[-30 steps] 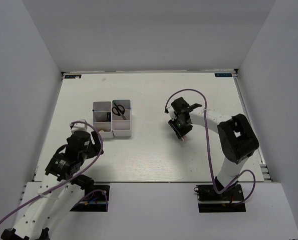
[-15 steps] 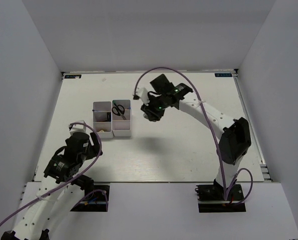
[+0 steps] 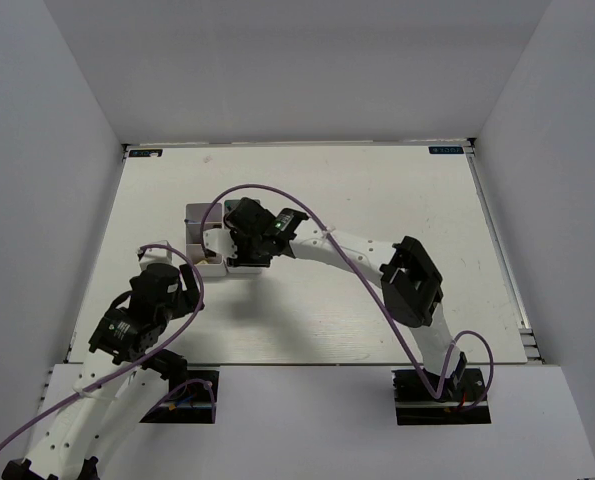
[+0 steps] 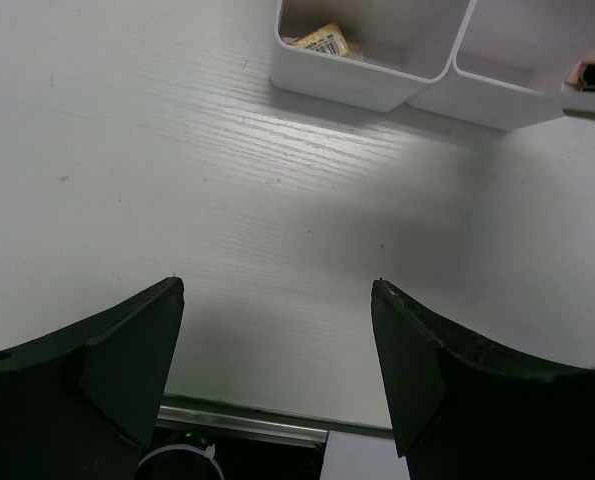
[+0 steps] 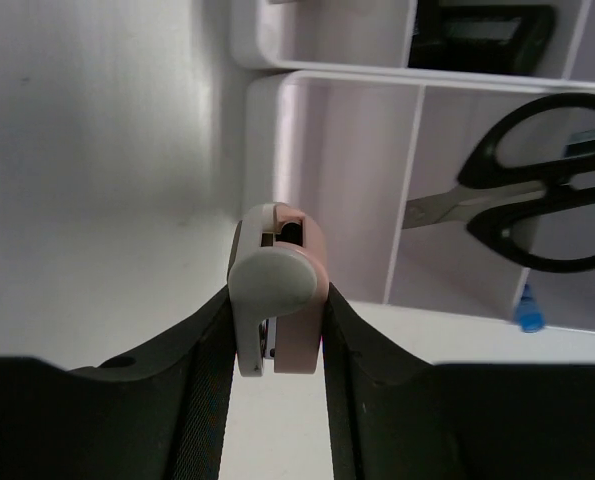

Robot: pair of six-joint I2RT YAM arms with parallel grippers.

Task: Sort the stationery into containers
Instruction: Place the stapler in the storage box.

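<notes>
Sitting in separate containers are scissors and a beige eraser.

A white, faintly grained table between plain white walls. Small blue label at the table's far right corner, dark label at its far left.
</notes>
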